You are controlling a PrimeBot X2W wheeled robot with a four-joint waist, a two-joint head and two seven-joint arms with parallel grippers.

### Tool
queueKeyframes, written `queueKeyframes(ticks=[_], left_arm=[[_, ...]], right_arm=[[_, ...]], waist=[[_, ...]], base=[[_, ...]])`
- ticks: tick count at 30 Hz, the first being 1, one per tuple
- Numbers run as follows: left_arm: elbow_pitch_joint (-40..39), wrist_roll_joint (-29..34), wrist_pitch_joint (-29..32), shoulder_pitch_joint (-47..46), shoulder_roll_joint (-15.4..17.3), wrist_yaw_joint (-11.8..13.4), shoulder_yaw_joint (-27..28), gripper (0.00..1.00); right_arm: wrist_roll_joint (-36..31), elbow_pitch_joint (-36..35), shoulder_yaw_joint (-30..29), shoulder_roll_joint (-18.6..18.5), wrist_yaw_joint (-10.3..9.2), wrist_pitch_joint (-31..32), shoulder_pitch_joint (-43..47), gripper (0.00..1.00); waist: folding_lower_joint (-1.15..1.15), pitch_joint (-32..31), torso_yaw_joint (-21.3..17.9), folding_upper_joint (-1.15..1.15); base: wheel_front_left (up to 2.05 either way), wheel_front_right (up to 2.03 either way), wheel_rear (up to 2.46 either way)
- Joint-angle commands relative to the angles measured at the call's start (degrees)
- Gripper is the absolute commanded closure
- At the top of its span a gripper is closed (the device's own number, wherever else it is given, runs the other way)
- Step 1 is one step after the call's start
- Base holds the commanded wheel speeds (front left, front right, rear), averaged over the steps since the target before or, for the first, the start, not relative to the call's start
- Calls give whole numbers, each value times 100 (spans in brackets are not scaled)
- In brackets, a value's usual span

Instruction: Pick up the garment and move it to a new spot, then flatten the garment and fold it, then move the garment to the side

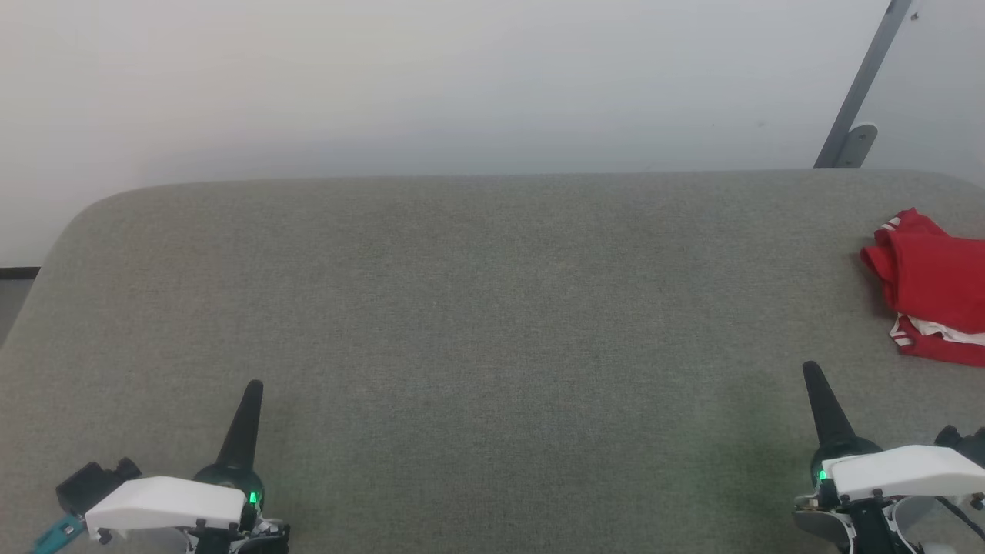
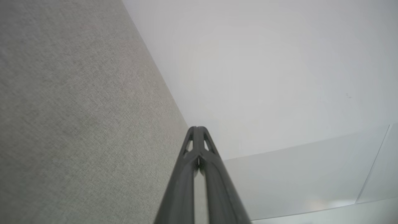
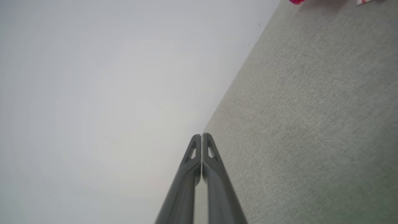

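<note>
Right end effector (image 1: 814, 377), clenched and empty, sits nearest the garment (image 1: 935, 285), folded at the right edge of the tabletop (image 1: 462, 308), ahead and rightward; left end effector (image 1: 252, 392), likewise clenched, lies well apart.

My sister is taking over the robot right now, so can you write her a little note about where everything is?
Left gripper: shut, empty, at the near left of the grey table.
Right gripper: shut, empty, at the near right.
Garment: a red folded stack with white striped trim at the table's right edge, partly cut off in the head view, with neither gripper touching it.
Done: cannot tell. The garment looks folded, but that alone does not show what the robot has done.
Left: cannot tell either.
</note>
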Motion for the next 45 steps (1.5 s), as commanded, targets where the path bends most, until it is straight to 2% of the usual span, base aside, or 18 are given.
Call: queueKeyframes(ticks=[1,45], left_arm=[[-16,-93,35,-140,7,-10,41,100],[203,-1496,557,-459,-404,-16,252,100]], right_arm=[[158,-29,17,-28,-3,50,-80,100],[2425,9,89,-29,-3,552,-268,100]], waist=[[0,0,-2,0],[0,4,-94,0]], base=[[0,0,0],[0,0,0]])
